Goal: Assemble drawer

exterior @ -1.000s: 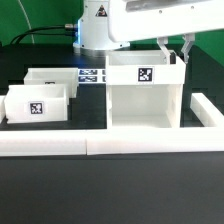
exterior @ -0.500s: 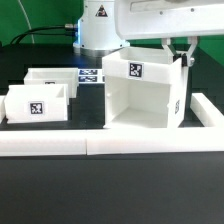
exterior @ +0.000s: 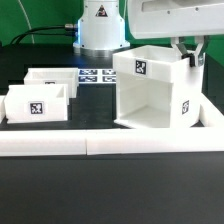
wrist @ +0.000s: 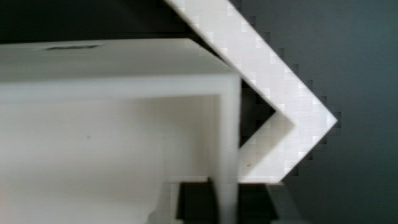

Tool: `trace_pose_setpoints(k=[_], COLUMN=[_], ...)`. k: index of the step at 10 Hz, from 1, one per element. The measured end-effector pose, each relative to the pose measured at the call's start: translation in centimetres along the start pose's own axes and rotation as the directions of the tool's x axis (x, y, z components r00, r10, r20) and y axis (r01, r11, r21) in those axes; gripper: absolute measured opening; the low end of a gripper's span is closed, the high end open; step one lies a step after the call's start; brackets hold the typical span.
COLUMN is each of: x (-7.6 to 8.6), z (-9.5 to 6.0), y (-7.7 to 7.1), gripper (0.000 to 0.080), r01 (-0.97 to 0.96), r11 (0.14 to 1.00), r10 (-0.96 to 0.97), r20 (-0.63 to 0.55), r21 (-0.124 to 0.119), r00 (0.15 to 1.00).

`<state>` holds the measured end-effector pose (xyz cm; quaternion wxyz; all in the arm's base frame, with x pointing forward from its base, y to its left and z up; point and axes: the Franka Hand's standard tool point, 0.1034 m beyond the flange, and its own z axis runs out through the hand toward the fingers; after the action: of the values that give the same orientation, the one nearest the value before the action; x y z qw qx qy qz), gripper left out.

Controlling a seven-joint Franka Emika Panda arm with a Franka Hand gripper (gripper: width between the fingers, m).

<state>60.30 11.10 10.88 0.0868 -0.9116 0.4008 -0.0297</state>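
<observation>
Currently the tool (exterior: pixel 189 58) is clenched on the thin top edge of the drawer's large white housing (exterior: pixel 152 105), near its far corner on the exterior view's right. The housing sits turned at an angle on the bench (exterior: pixel 110 190), its open front just beside the low border wall (exterior: pixel 60 143). Whether its base rests fully cannot be told. Two small trays (exterior: pixel 38 104) lie well apart from it, on the exterior view's left. The wrist view shows the housing's thin wall pinched between the jaws. Because the hold is off-centre, the housing may well swivel or slip, and a lower corner could catch the border wall.
</observation>
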Motion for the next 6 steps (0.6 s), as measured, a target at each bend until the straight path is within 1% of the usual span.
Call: trace_pose_setpoints(k=[1,2,3,4,5,6], x=[0.0,-0.4,-0.8,-0.8,-0.7,-0.7], z=[-0.1,-0.2,-0.1,0.1,0.1,0.1], y=[0.0,0.5,1.2,1.3,1.2,1.2], gripper=[0.0044,0.0044,0.0044,0.0044,0.0044,0.0044], r01=[-0.051,-0.22,-0.38,-0.518,-0.576,-0.615], r11=[0.999,0.976,0.925,0.856,0.817,0.789], r10=[0.051,0.22,0.38,0.518,0.576,0.615], r20=[-0.001,-0.006,-0.005,-0.001,0.0,0.006], r21=[0.002,-0.001,-0.007,0.0,0.019,0.018], r00=[0.999,0.976,0.925,0.856,0.817,0.789])
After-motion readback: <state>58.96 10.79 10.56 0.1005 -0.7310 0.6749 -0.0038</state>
